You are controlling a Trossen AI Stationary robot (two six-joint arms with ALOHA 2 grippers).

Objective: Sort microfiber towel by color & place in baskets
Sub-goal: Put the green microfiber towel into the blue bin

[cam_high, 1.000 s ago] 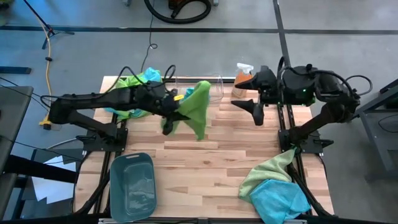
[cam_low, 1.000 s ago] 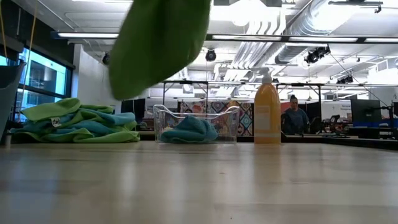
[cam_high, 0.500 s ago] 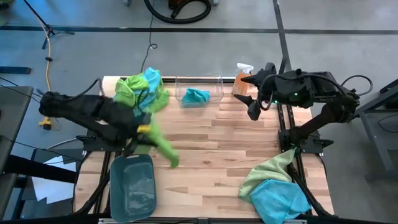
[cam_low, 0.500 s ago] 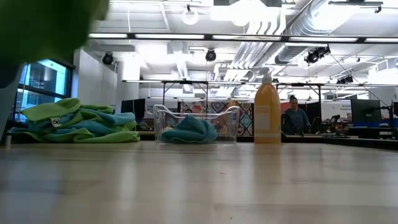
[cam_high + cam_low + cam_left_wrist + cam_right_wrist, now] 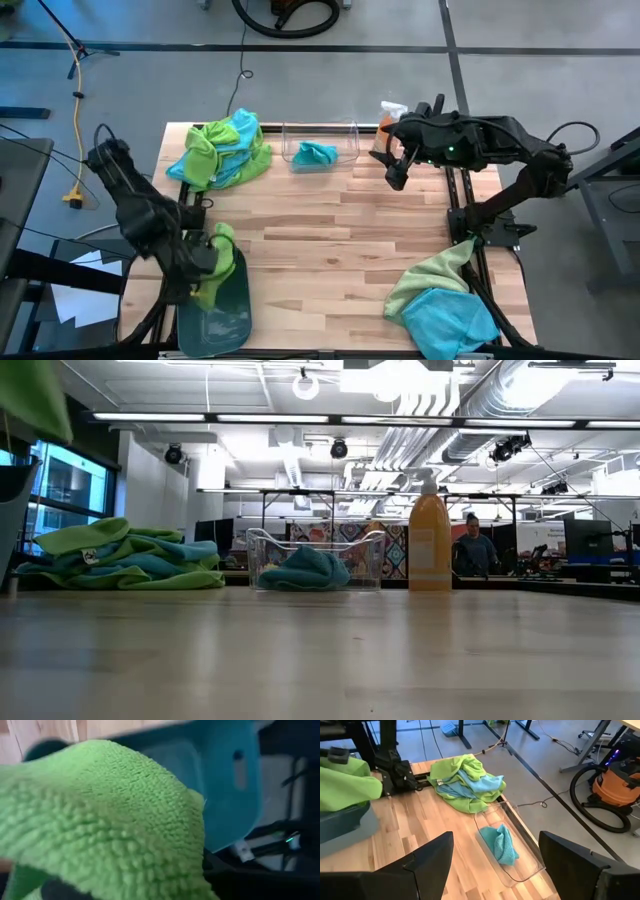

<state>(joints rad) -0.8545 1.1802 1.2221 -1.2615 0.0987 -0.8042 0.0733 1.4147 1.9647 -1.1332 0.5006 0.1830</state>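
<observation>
Hanging over the teal-grey basket point(image 5: 212, 300) at the table's front left corner, the left gripper point(image 5: 203, 262) is clamped on a lime green towel point(image 5: 218, 268), whose folds hang down beside and below the fingers. The left wrist view is about half filled by that green cloth, with much of the basket's inside showing behind it. In the low view just a corner of the towel point(image 5: 32, 395) shows, cut off at the upper left edge.

The right gripper point(image 5: 396, 170) hovers with its fingers spread wide and nothing between them, near the table's far right edge, beside the orange spray bottle point(image 5: 387, 128). The clear basket point(image 5: 320, 148) sits at the far edge with one turquoise towel point(image 5: 314, 153) inside. A mixed pile of green and turquoise towels point(image 5: 222, 150) lies to its left, and a second pile point(image 5: 442, 302) overhangs the front right corner.
</observation>
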